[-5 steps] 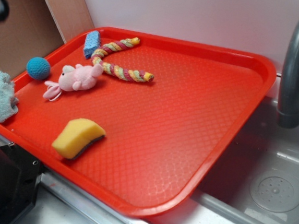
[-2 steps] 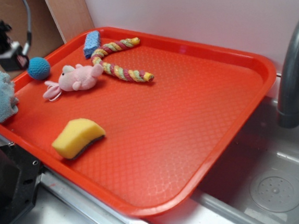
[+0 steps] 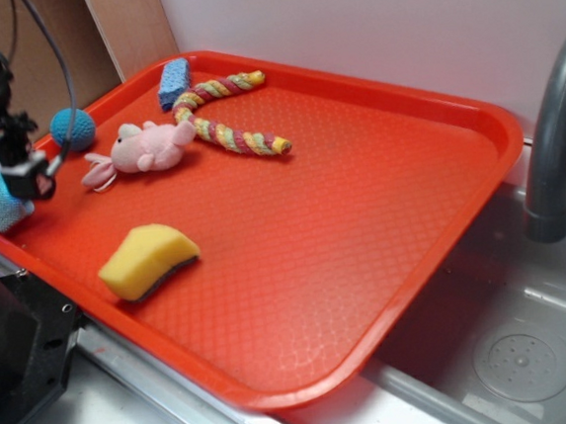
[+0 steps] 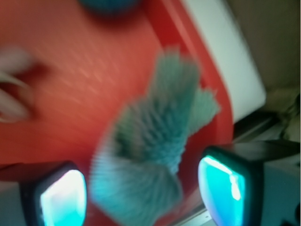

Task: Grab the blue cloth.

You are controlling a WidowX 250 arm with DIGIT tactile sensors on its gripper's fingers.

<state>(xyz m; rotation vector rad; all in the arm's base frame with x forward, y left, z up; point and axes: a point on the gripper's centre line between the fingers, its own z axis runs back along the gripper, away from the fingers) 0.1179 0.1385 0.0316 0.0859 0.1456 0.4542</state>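
Fingers (image 4: 143, 193) stand wide apart and grip nothing; the blue cloth (image 4: 150, 150) lies crumpled between them in the blurred wrist view, whether touching a pad cannot be told. It sits at the red tray's (image 3: 363, 215) left rim. Since the earlier frame the arm has dropped, now partly covering the cloth in the exterior view.

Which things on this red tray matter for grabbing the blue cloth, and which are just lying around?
Belongs to the job:
- blue cloth, at the tray's left edge
- tool, open, its fingers either side of the cloth

Just lying about:
- teal ball
- pink plush toy
- rope toy
- blue sponge
- yellow sponge
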